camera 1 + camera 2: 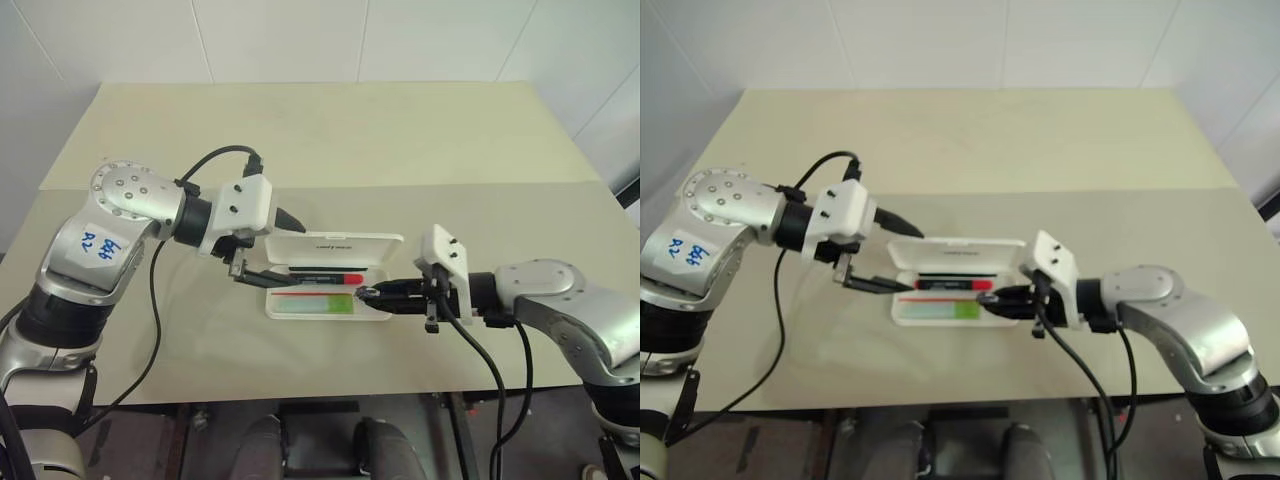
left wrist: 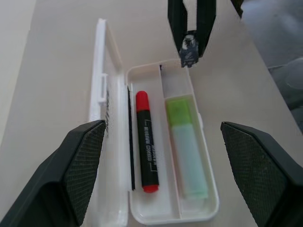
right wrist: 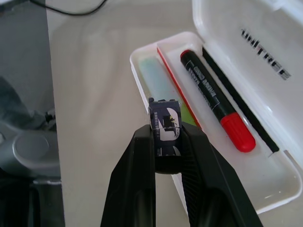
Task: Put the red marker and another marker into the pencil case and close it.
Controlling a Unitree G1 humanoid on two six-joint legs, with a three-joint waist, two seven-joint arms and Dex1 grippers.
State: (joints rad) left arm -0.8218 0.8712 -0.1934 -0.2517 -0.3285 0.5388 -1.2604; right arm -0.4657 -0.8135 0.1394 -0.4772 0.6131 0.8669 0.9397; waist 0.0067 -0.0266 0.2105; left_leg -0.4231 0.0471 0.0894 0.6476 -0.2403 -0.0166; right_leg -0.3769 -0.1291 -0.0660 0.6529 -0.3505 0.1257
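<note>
The white pencil case (image 1: 335, 245) lies open on the table with its lid folded back. Inside, the red marker (image 2: 147, 142) lies in the compartment nearer the lid. The lime-green marker (image 2: 184, 151) lies in the compartment beside it. My left gripper (image 1: 250, 272) hovers open at the case's left end, its fingers (image 2: 80, 165) spread wider than the tray. My right gripper (image 3: 165, 142) is shut on a small dark block (image 3: 164, 124) with a printed label, just above the right end of the case.
The beige table (image 1: 320, 140) stretches bare behind the case to the white wall. Its front edge runs close below the case and both arms. Black cables hang from both wrists.
</note>
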